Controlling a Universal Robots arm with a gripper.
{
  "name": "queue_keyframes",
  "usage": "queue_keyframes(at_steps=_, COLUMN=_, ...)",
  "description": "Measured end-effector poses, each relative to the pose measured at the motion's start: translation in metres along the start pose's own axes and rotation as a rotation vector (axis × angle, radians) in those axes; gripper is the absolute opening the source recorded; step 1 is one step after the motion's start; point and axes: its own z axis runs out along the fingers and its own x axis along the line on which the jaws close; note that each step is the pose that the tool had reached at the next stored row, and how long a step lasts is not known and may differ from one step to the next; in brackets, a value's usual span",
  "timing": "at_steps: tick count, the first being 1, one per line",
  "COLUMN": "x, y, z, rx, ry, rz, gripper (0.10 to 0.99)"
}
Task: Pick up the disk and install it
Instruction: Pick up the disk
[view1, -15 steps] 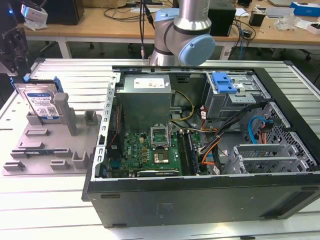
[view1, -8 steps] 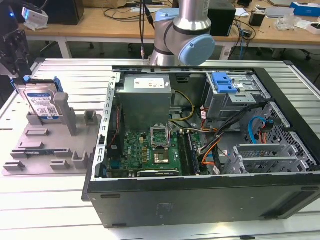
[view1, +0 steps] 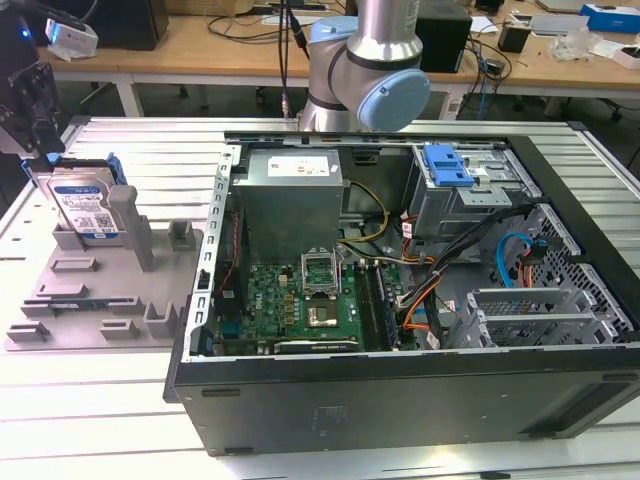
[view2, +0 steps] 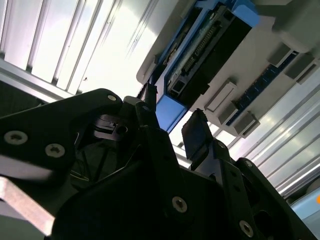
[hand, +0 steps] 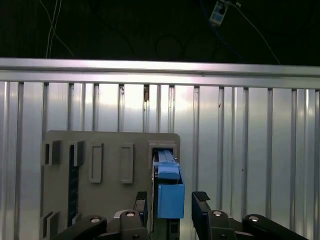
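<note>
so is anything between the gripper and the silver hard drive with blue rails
Nothing visible does. In the first wrist view the open gripper straddles the blue rail of the silver hard drive, which stands in its grey plastic tray.

Arm (view1: 385, 30): shiny silver tube, grey joints, big round light-blue cap.
Gripper (hand: 171, 197): black all over, thick flat links, a bit of bare silver metal.
Fingers (hand: 201, 196): two, black, short, with flat square tips.
Screws (view2: 179, 202): small, round, silver, sunk into the black links.
</note>
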Motion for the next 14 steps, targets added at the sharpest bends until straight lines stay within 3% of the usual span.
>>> queue_keyframes(at_steps=14, x=0.0002, y=-0.0004, z=0.007, rx=0.0, ry=0.0, rz=0.0, gripper=0.482)
